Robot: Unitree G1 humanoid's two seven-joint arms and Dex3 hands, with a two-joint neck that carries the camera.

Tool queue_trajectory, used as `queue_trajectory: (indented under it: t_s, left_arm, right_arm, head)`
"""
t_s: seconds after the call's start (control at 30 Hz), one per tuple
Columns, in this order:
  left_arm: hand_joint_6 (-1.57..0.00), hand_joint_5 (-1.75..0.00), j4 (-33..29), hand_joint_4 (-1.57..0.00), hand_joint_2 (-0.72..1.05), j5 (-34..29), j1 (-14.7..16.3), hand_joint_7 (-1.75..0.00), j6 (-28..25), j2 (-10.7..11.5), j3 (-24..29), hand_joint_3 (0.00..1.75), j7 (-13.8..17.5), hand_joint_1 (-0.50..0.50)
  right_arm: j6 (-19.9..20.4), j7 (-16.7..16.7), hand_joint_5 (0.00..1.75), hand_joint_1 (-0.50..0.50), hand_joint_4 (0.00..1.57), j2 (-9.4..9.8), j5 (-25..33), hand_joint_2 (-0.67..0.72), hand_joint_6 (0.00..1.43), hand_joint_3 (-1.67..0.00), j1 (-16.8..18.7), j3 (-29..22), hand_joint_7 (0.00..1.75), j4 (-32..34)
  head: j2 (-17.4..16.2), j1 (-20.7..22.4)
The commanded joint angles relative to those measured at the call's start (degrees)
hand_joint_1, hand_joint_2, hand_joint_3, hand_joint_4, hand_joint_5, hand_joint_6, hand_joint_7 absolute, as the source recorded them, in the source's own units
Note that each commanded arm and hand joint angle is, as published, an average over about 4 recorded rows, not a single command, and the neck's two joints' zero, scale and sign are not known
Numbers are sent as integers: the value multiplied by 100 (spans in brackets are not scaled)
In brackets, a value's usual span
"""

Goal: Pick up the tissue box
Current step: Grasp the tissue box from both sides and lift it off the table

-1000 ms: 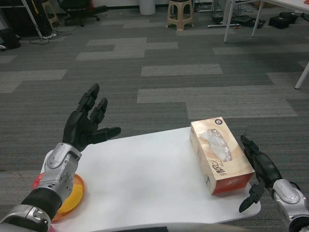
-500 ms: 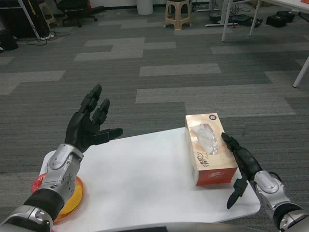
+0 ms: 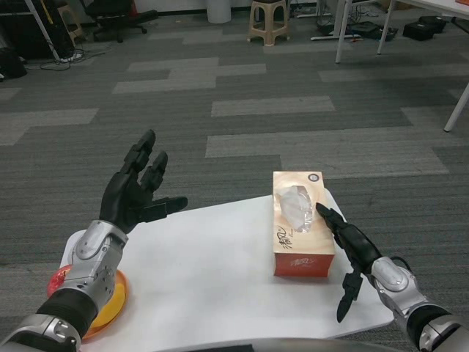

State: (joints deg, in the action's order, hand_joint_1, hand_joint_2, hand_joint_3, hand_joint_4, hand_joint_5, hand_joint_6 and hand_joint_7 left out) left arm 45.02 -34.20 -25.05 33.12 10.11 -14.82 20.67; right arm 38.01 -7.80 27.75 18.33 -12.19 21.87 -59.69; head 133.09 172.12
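The orange tissue box [image 3: 298, 232] lies flat on the white table [image 3: 212, 275], right of its middle, with white tissue showing at the top slot. My right hand [image 3: 344, 253] is open and presses its fingers against the box's right side, thumb hanging down near the table's front right. My left hand [image 3: 136, 189] hovers open above the table's far left corner, fingers spread and pointing away, well apart from the box.
An orange and red dish [image 3: 102, 301] sits at the table's left edge under my left forearm. Beyond the table lies grey carpet, with a beige stool [image 3: 272, 20], a black chair [image 3: 117, 16] and table legs far back.
The box has slid left and turned on the table, pushed by my right hand, which has moved left with it. My left hand stays nearly still.
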Motion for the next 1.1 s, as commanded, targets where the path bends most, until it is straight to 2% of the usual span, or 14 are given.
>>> queue_trajectory:
  t_s: [0.03,0.23,0.37,0.43,0.53,1.0,1.1]
  left_arm:
    - [0,0,20,0,105,-17,-97,0,54,70,-10,7,-1,50]
    - [0,0,15,0,105,-17,-88,0,54,70,-20,9,-1,50]
    - [0,0,15,0,105,-17,-88,0,54,70,-18,4,-1,50]
    - [0,0,13,0,105,-17,-86,0,54,70,-14,9,-1,50]
    - [0,0,4,0,105,-17,-72,0,54,70,-10,4,-1,50]
    - [0,0,-2,0,105,-17,-48,0,54,70,6,9,-1,50]
    - [0,0,-2,0,105,-17,-46,0,59,77,-1,2,-1,50]
  right_arm:
    - [-13,4,0,-48,0,2,30,60,0,-8,-139,122,0,168]
    - [-13,9,0,-46,0,5,30,60,0,-8,-203,386,0,298]
    - [-13,15,0,-46,0,11,30,60,0,-8,-240,562,0,363]
    - [-13,15,0,-46,0,11,30,60,0,-8,-251,625,0,394]
    - [-13,15,0,-46,0,13,30,60,0,-8,-269,729,0,449]
    - [-5,-11,0,-46,0,24,21,60,0,-10,-258,929,0,783]
    - [-11,-11,0,-46,0,29,21,60,0,-8,-264,1008,0,840]
  head:
    - [3,8]
    - [2,18]
    - [5,29]
    - [7,35]
    - [2,45]
    - [-4,103]
    - [-9,109]
